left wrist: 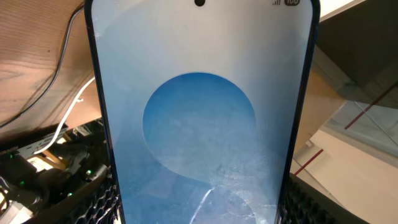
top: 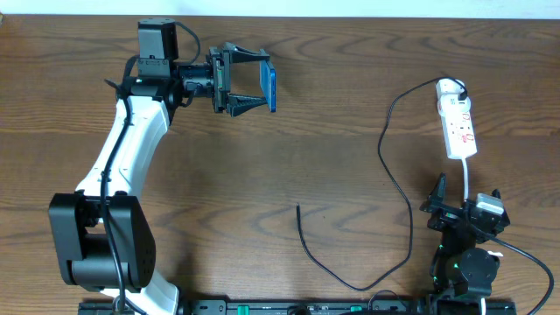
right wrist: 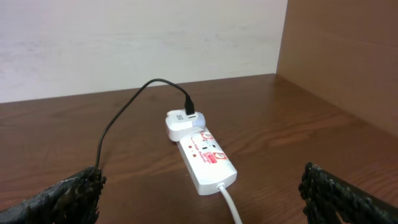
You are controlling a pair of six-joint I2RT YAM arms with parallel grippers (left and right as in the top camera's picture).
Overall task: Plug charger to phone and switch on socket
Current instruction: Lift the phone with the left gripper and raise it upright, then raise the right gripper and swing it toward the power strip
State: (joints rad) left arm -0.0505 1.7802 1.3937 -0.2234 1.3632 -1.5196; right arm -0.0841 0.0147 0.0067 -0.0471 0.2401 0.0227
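Right gripper (top: 468, 189) sits at the near table (top: 262, 175) edge, fingers spread wide, holding nothing. Socket (top: 458, 127) lies just beyond it, white plug head at the far end. Charger (top: 410, 223) loops from that head across the table; its free tip rests near centre, well apart from both grippers. Left gripper (top: 262, 83), farthest, is clamped on the phone (top: 272, 85), which is held on edge.

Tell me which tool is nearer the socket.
Right. The right tool sits open just short of the socket, at its near end. The left tool is far off to the other side, gripping the phone.
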